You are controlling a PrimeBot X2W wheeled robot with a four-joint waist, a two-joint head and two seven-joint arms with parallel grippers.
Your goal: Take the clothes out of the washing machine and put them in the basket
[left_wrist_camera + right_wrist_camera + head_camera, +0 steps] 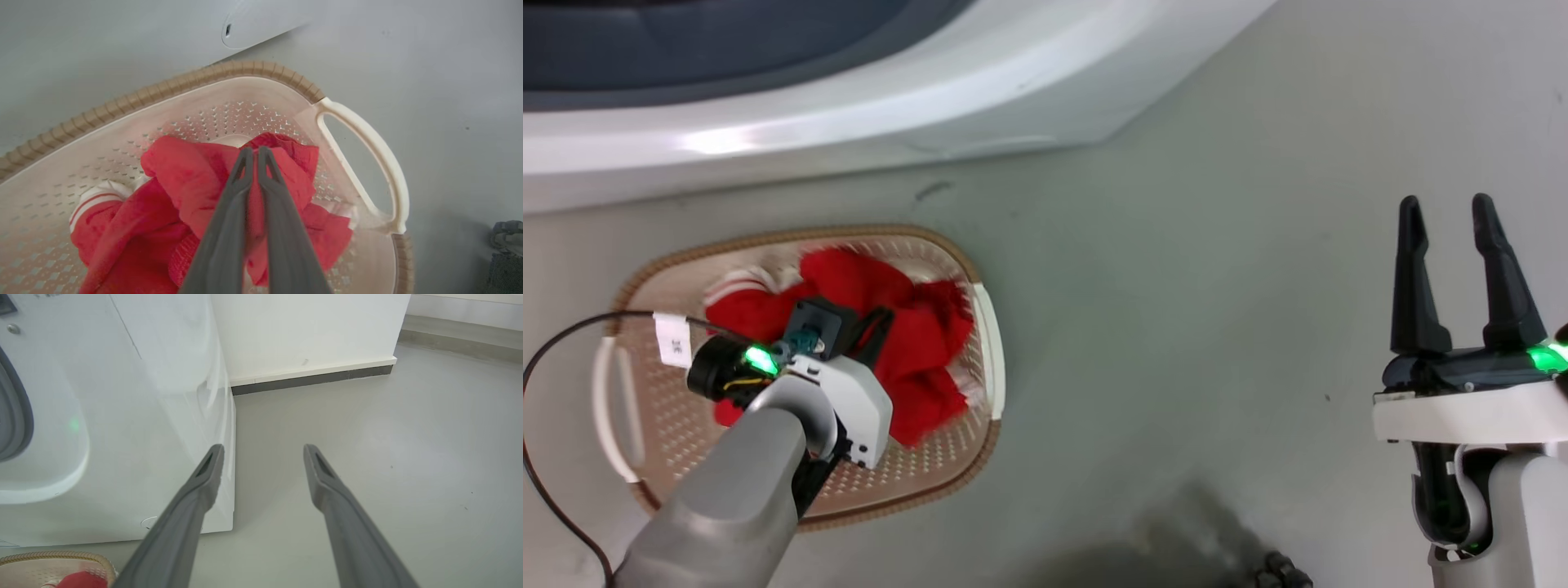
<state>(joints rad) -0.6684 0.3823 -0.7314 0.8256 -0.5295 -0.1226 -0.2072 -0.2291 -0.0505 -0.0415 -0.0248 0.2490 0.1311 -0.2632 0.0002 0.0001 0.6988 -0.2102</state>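
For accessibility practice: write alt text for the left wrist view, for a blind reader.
The left gripper, long dark fingers shut, pinches bright red soft clothes lying in a cream perforated plastic basket, brown-rimmed, on a grey floor.

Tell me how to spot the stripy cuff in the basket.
Find the big white washing machine; on the floor beside it sits the brown-rimmed basket. Inside is a heap of red clothes. At the heap's left end, in the head view, pokes the cuff: the only white, red-striped part.
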